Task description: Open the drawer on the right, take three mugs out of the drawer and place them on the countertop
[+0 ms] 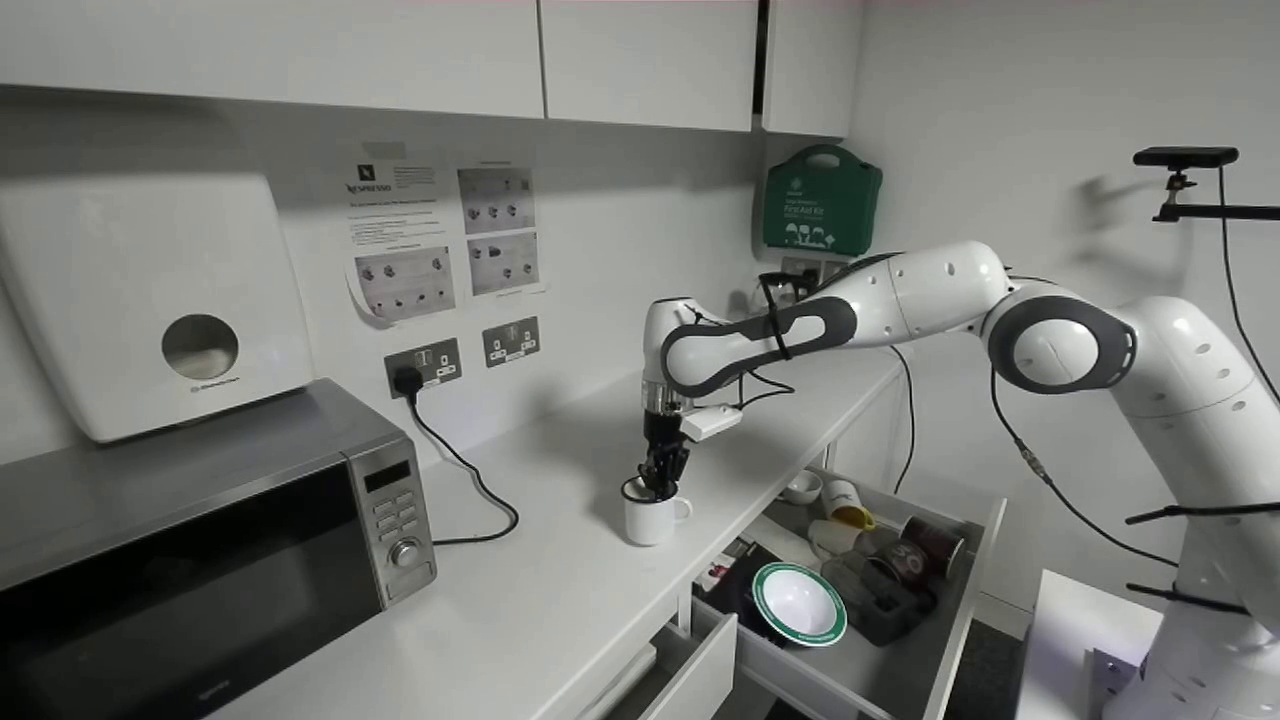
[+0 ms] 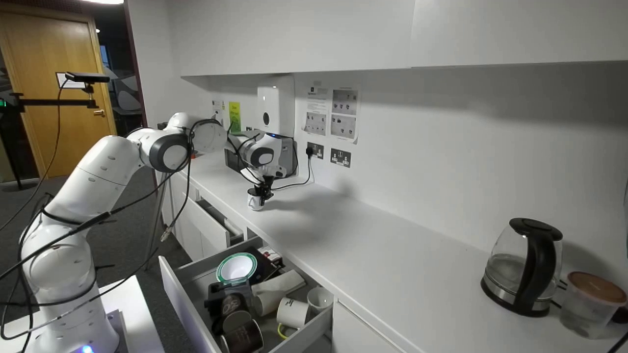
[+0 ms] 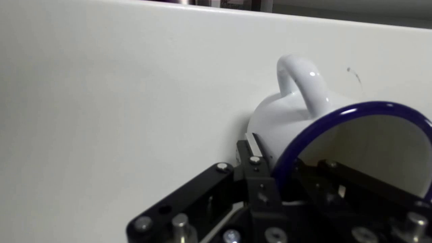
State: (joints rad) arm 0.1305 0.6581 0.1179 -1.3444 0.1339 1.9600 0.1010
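Where the wrist view comes closest, we record the gripper [image 3: 275,154], narrow, its jaws pinched on the wall of a white mug [image 1: 650,522]: one finger inside the dark blue rim, one outside. We list this mug as upright at the countertop [image 2: 373,264], handle toward the front edge; whether its base touches, we cannot tell. Below that edge we enter the drawer [image 2: 189,311], pulled out, with contents: one white-and-yellow mug [image 2: 293,313], on its side; one pale mug [image 1: 838,535], on its side; dark cups [image 2: 243,338]; one green-rimmed bowl [image 1: 798,603]; other items [image 1: 880,600], partly hidden. Just beside it sits a narrower drawer [image 2: 211,225], partly open. Further along the countertop we count a microwave [image 1: 220,570], with a white dispenser [image 1: 130,260] above; well apart, a glass kettle [image 2: 522,272] near an orange-lidded container [image 2: 591,306]. Against the wall [image 2: 441,162] we note printed sheets [image 1: 400,240], sockets [image 1: 510,341] and a green first-aid kit [image 1: 822,205]; farthest, in an exterior view, a wooden door [image 2: 44,59].
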